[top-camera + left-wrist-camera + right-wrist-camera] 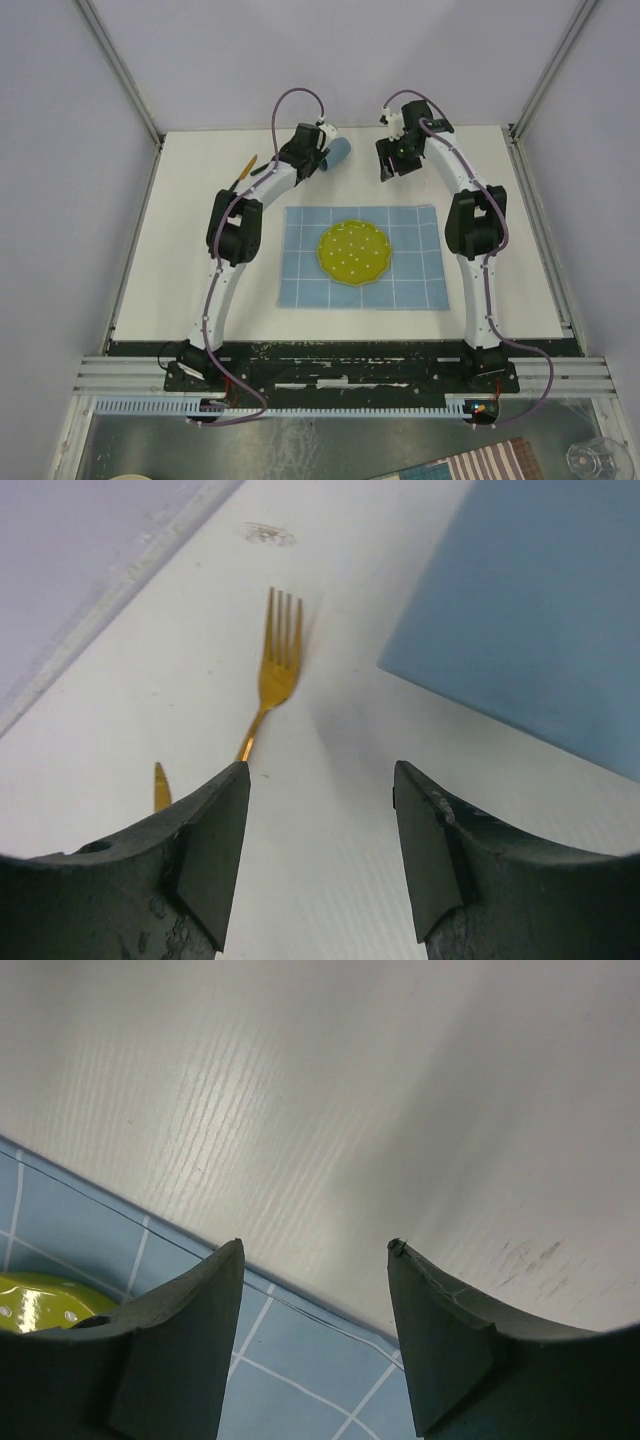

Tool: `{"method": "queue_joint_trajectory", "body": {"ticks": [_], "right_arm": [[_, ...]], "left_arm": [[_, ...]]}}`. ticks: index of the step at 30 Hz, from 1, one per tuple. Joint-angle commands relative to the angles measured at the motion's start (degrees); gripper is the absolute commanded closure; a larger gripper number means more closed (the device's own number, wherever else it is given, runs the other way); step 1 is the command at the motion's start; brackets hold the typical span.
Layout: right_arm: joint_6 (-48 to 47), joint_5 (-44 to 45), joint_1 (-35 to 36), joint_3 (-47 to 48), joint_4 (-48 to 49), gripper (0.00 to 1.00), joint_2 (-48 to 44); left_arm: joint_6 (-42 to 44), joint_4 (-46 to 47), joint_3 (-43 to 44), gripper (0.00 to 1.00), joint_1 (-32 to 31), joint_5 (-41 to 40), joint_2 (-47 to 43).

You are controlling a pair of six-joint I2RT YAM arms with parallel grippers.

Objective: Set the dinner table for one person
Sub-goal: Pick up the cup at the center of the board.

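Your left fingers (215, 850) stand wide and empty over the white worktop (180, 680), with the gold fork (278, 665) lying just ahead. Your right fingers (440, 1340) are wide too, holding nothing, above the far edge of the blue grid cloth (300, 1360), which carries 1 yellow plate (35, 1305).

Large plain white rectangular dinner table (175, 270), matte, flat, level, filling the middle of the top view.

The left arm (235, 225) and the right arm (478, 225) both reach forward, bent at the elbow. The left gripper (320, 780) has its fingers apart, holding nothing. The right gripper (315, 1255) is just the same
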Motion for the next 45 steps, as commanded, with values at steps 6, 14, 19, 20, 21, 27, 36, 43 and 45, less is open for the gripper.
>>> {"method": "queue_joint_trajectory", "body": {"ticks": [6, 14, 19, 20, 21, 27, 36, 43, 45], "right_arm": [[0.2, 1.0, 0.0, -3.6, 2.9, 0.33, -5.5], [0.2, 1.2, 0.0, -2.6, 2.4, 0.32, -4.4], [0.7, 1.2, 0.0, -2.6, 2.5, 0.31, -4.1], [0.8, 0.8, 0.0, -2.7, 2.4, 0.30, -3.9], [0.9, 0.7, 0.0, -2.7, 2.4, 0.30, -3.8], [0.7, 0.6, 0.0, -3.4, 2.2, 0.30, -3.5], [0.1, 1.9, -0.1, -5.3, 2.8, 0.30, -4.1], [1.0, 1.3, -0.1, -4.1, 2.6, 0.29, -3.2], [1.0, 0.9, 0.0, -4.8, 2.6, 0.29, -3.3]], "left_arm": [[5.4, 12.3, -3.0, 0.35, 0.9, -0.2, -4.0], [1.0, 12.8, -8.7, 0.35, 0.8, 6.4, -9.5], [-0.2, 16.2, -13.7, 0.30, 0.8, 7.8, -14.7], [-0.2, 18.1, -14.8, 0.29, 0.9, 8.3, -15.2], [-0.2, 19.7, -15.6, 0.29, 0.9, 8.9, -15.3], [-1.1, 24.3, -14.4, 0.28, 0.9, 11.3, -11.8], [-3.8, 22.6, -13.3, 0.28, 0.8, 12.9, -9.0], [-5.0, 26.3, -13.5, 0.29, 0.8, 13.3, -7.0], [-5.6, 26.6, -11.2, 0.29, 0.8, 13.6, -5.2]]}}
